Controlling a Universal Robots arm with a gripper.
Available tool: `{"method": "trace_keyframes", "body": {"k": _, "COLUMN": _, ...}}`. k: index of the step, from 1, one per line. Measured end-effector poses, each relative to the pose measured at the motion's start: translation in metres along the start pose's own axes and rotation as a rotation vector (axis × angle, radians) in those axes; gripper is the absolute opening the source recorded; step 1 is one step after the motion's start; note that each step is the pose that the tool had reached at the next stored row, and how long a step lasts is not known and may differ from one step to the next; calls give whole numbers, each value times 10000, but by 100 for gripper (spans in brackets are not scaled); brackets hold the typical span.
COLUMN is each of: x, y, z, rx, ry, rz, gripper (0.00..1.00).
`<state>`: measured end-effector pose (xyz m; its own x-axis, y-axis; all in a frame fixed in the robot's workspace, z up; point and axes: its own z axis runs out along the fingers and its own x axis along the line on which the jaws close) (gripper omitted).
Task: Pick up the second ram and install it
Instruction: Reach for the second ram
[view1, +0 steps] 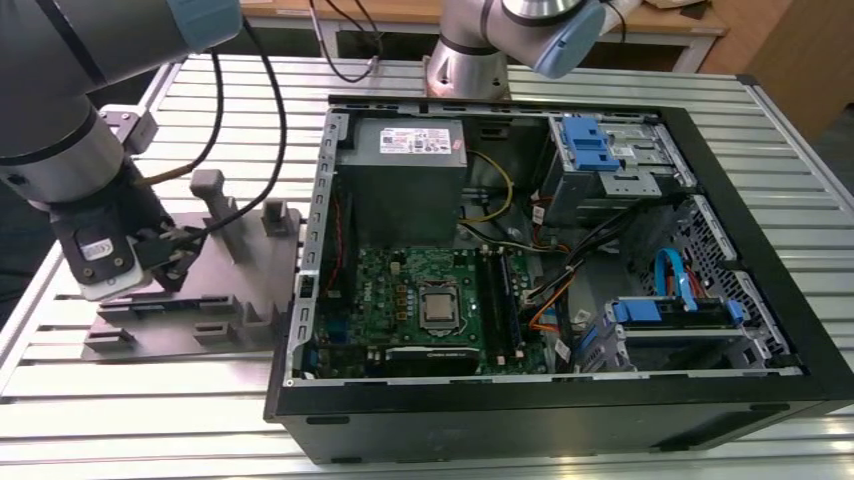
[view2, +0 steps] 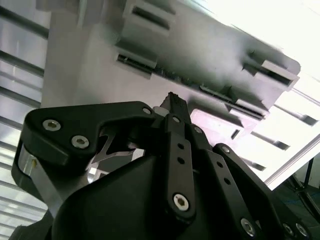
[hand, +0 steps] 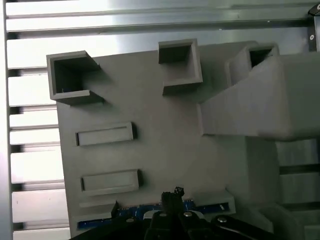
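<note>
**While the computer case (view1: 534, 425) is standing open, end effector (hand: 172, 197) is hovering at second ram (hand: 132, 210)**

The stick is sitting edge-up in a grey holder (view1: 200, 320), at nine o'clock from the case in the exterior view. The end effector is closed, with nothing in it. Thin, light and fragile, the board is probably calling for a gentle mid-length hold.

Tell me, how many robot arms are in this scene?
2. One arm stands at the exterior view's left, over the grey fixture; a second arm rises beyond the computer case. Others may be out of frame.
</note>
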<state>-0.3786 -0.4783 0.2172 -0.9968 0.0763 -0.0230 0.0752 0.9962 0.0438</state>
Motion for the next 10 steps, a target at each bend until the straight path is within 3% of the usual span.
{"method": "trace_keyframes", "body": {"k": 10, "x": 15, "y": -25, "z": 8, "rx": 0, "ry": 0, "rz": -1, "gripper": 11}}
